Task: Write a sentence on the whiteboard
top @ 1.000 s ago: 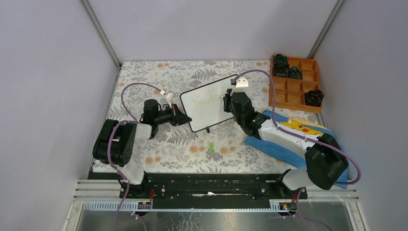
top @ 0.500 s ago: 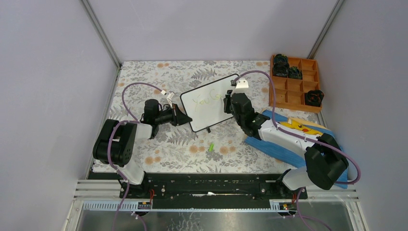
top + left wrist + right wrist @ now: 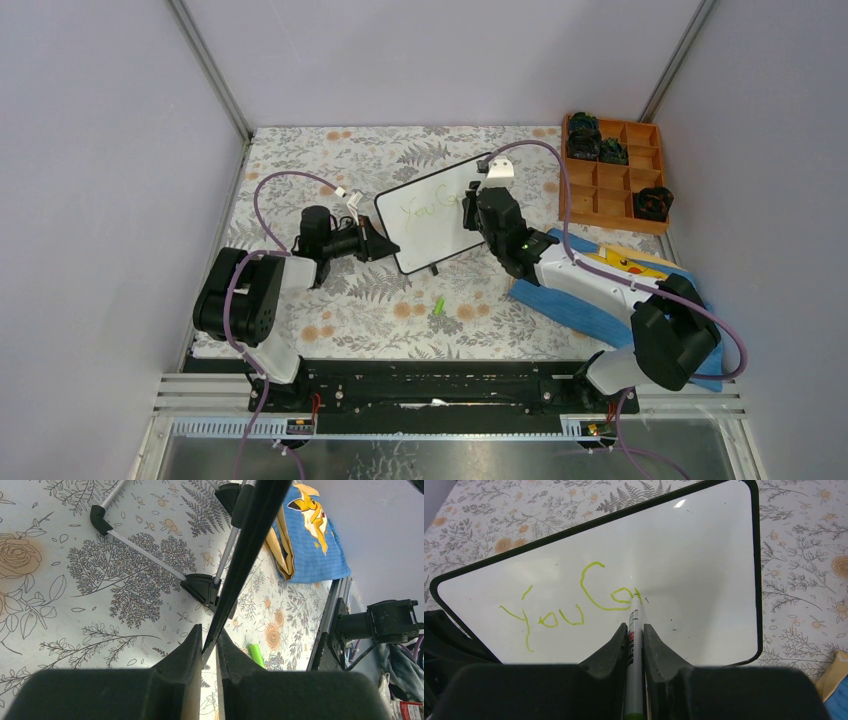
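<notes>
The whiteboard [image 3: 432,238] stands tilted on its small black feet [image 3: 202,587] in the middle of the flowered table. My left gripper [image 3: 378,243] is shut on its left edge; in the left wrist view the board's thin black edge [image 3: 250,545] runs down between the fingers [image 3: 209,635]. My right gripper [image 3: 634,626] is shut on a silver marker [image 3: 633,635], whose tip touches the board. The sentence [image 3: 569,600] reads "You Ca" in light green, and the tip rests at the end of the last letter.
A green marker cap [image 3: 438,306] lies on the table in front of the board, also visible as the cap [image 3: 257,655] in the left wrist view. A wooden compartment tray [image 3: 612,172] with black items stands back right. A blue cloth with a yellow figure [image 3: 600,290] lies under the right arm.
My right gripper has shifted slightly along the board with the marker, and the green writing has grown past the "C". The left gripper and the board have stayed put.
</notes>
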Robot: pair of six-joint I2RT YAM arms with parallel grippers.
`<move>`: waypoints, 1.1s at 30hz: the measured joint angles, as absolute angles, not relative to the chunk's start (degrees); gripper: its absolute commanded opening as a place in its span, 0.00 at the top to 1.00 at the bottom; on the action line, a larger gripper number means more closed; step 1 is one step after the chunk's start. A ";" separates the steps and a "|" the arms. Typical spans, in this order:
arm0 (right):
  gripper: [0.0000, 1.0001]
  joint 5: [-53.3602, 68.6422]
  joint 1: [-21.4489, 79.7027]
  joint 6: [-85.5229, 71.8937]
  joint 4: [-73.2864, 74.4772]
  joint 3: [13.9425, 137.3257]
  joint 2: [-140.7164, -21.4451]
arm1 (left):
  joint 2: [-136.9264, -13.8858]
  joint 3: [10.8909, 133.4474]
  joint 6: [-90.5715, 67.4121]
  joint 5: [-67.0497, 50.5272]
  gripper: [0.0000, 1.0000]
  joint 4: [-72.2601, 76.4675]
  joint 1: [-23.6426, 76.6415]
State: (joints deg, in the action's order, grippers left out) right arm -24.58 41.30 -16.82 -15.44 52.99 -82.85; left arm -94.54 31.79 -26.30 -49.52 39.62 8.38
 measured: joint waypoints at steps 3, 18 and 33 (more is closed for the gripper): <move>1.00 -24.64 41.23 -16.69 -15.46 53.56 -83.15 | -94.54 31.79 -26.28 -49.50 1.00 39.59 8.38; 1.00 -24.99 39.53 -16.27 -15.75 54.50 -83.42 | -94.54 31.81 -26.15 -49.25 1.00 39.57 8.64; 1.00 -24.95 38.98 -16.29 -16.71 53.43 -83.29 | -94.54 32.01 -26.09 -49.21 1.00 39.16 8.67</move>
